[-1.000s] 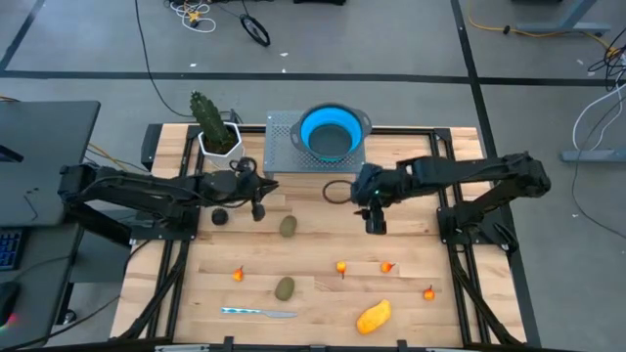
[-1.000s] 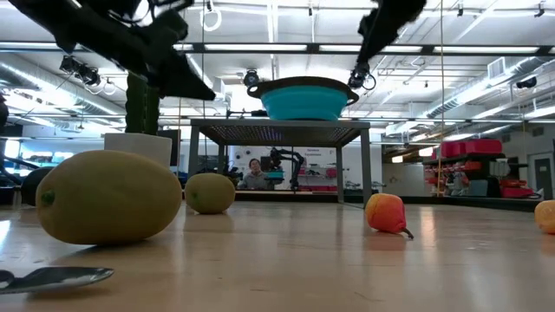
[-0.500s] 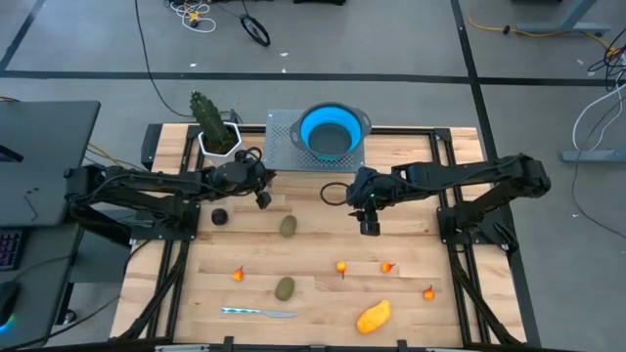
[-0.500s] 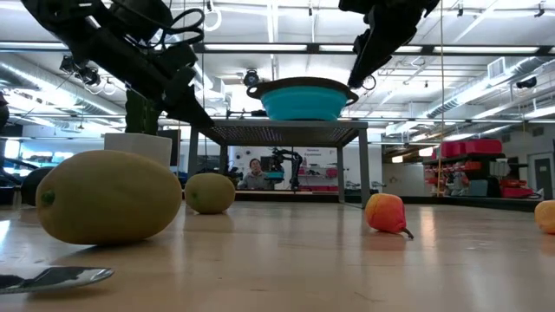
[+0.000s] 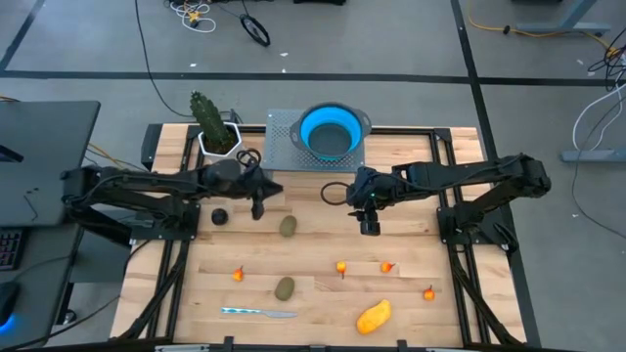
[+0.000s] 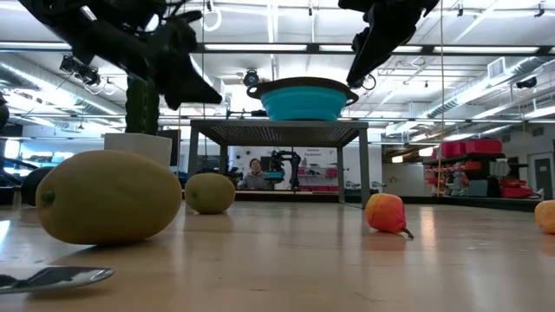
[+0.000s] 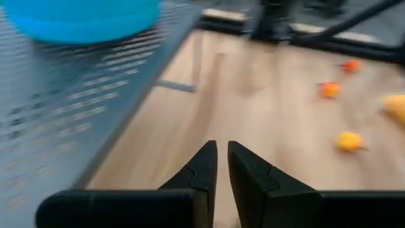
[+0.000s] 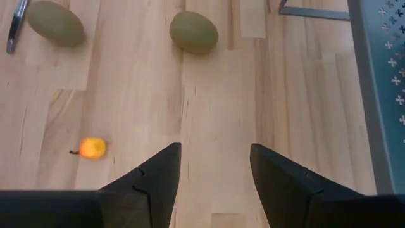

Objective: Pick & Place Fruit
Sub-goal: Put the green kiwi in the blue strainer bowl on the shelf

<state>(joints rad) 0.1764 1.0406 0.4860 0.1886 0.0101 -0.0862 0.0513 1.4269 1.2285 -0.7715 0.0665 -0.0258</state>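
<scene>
**No fruit placed yet**

Left gripper (image 5: 258, 207) nearly closed and empty, just in front of the blue bowl's (image 5: 331, 132) rack; right gripper (image 5: 369, 224) spread and empty, also in front of the bowl; bowl apparently empty. All left to do: olive ovals (image 5: 289, 227) (image 5: 284, 288), black ball (image 5: 220, 217), orange-red bits (image 5: 340, 266), yellow-orange oblong (image 5: 373, 317), all on the table before the bowl; smooth, small, whole.

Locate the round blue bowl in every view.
High view: the round blue bowl sits at the table's back edge, in the middle.
Low view: centre of the picture, raised on its stand.
Left wrist view: close by, cut off by the picture's edge.
Right wrist view: not in it.
Shared landmark: the grey perforated metal stand under the bowl, seen in all four views.
</scene>
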